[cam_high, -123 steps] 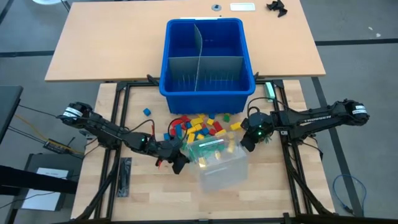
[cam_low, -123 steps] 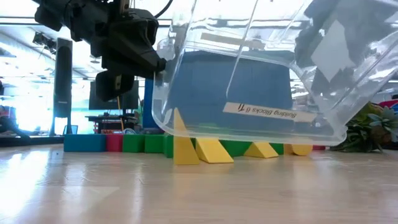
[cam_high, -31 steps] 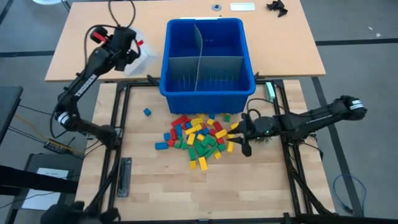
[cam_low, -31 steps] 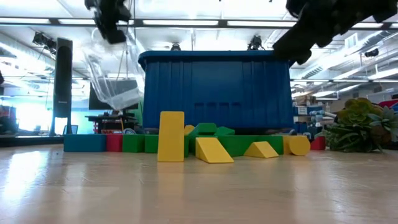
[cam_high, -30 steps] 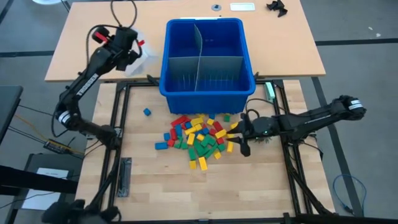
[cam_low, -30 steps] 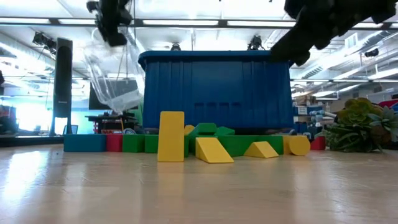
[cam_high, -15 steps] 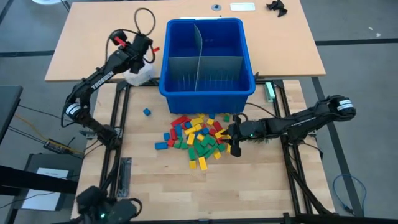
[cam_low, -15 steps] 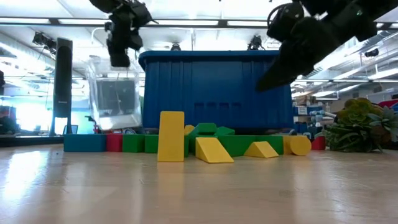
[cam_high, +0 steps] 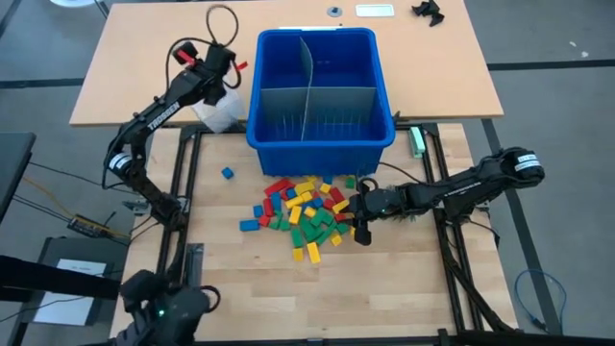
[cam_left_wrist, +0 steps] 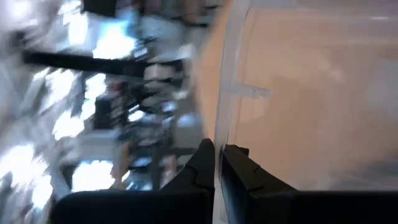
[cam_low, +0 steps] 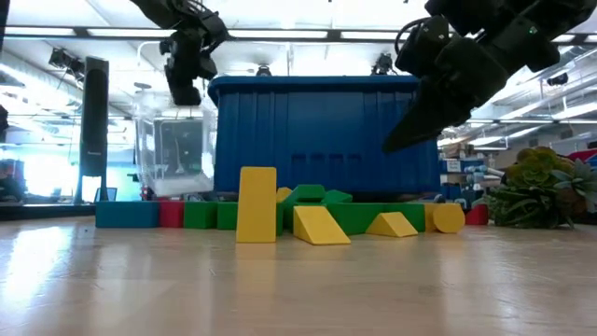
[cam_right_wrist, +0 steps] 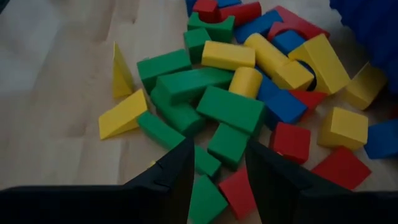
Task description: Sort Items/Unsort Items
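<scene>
Progress: none sorted, blue bin (cam_high: 322,135) empty | items (cam_high: 306,213) heaped before it (one blue apart) | right gripper (cam_high: 359,222) half-open, empty, over heap | left gripper (cam_high: 217,81) pinching clear container (cam_high: 217,108) wall.

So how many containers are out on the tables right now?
2. The blue bin stands at the middle back. The clear box is just left of it, pinched by its wall in the left gripper's jaws.
</scene>
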{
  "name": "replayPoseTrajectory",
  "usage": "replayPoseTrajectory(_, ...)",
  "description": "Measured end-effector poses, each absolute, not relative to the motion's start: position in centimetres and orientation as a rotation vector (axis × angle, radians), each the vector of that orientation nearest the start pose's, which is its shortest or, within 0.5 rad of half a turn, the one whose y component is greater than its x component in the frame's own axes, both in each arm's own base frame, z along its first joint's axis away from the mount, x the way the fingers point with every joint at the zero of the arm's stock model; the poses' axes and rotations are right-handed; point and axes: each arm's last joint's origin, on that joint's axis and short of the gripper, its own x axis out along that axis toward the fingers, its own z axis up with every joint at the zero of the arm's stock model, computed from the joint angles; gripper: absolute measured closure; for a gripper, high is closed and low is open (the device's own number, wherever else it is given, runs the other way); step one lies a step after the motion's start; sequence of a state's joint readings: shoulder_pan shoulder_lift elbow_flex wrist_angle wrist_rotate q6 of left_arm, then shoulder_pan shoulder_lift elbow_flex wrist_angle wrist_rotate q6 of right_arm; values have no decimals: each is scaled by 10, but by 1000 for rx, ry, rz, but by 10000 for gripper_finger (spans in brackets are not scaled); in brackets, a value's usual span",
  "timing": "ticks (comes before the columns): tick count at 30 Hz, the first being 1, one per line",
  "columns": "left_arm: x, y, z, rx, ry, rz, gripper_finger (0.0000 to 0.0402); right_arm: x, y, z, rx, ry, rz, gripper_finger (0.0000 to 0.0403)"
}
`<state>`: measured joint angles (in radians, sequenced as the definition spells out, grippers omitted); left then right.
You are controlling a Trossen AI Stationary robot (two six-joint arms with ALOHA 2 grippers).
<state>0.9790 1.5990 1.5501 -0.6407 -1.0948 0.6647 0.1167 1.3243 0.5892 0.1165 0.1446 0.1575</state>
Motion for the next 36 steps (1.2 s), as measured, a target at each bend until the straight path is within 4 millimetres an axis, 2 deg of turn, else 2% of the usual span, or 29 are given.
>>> replayPoseTrajectory(5,166,300,393,493,1266,1767,383,256,24,185,74,594,-81,259)
replayPoseTrajectory(7,164,304,394,505,1246,1757,383,256,24,185,77,592,-80,259)
replayPoseTrajectory(11,165,317,370,516,1376,1670,383,256,26,185,80,592,-74,259)
replayPoseTrajectory(15,169,331,357,533,1477,1690,383,256,27,185,78,593,-70,259)
replayPoseTrajectory(25,185,368,292,528,1653,1569,383,255,27,185,73,596,-55,259)
replayPoseTrajectory(28,188,371,283,510,1650,1581,382,256,26,185,84,597,-45,259)
replayPoseTrajectory(31,194,366,279,496,1642,1564,376,256,27,185,95,602,-11,259)
replayPoseTrajectory(36,202,353,287,483,1582,1548,339,256,22,185,106,595,-35,259)
